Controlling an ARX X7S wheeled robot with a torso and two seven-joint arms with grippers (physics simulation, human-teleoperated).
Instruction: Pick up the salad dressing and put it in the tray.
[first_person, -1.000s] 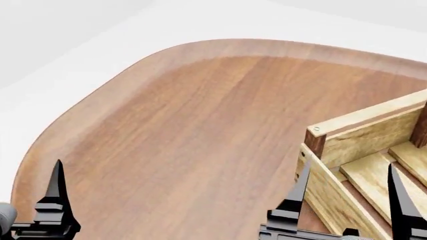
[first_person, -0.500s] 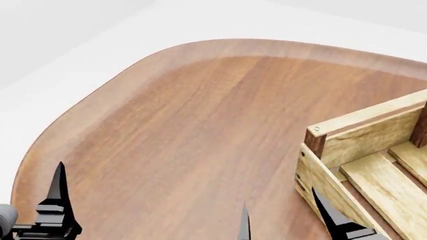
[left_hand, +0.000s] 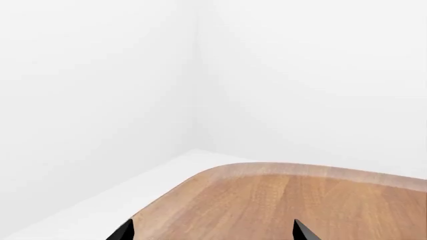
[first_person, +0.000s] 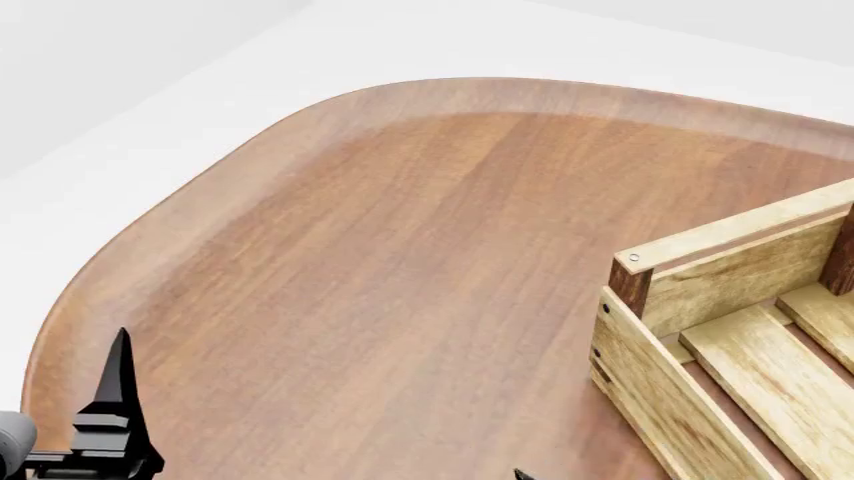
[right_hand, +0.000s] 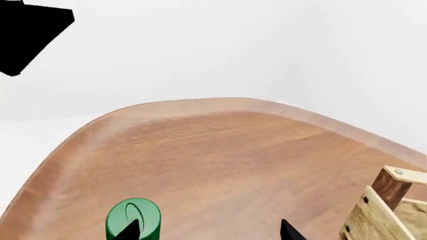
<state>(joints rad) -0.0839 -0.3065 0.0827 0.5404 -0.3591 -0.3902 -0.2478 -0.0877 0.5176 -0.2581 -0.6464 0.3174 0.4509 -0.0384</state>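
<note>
Both grippers show only as black fingertips. Seen from the right wrist, the right gripper (right_hand: 208, 231) has its two tips spread wide apart and holds nothing; one fingertip (right_hand: 131, 230) overlaps the green round-capped salad dressing bottle (right_hand: 133, 217), which stands upright on the rounded brown wooden table (first_person: 387, 260), well apart from the large rectangular light-wood tray (first_person: 721, 330) with slatted bottom and dark brown corner posts. The tray sits at the table's right side in the head view. Seen from the left wrist, the left gripper (left_hand: 212, 232) is likewise spread open and empty, hovering over the table's corner.
</note>
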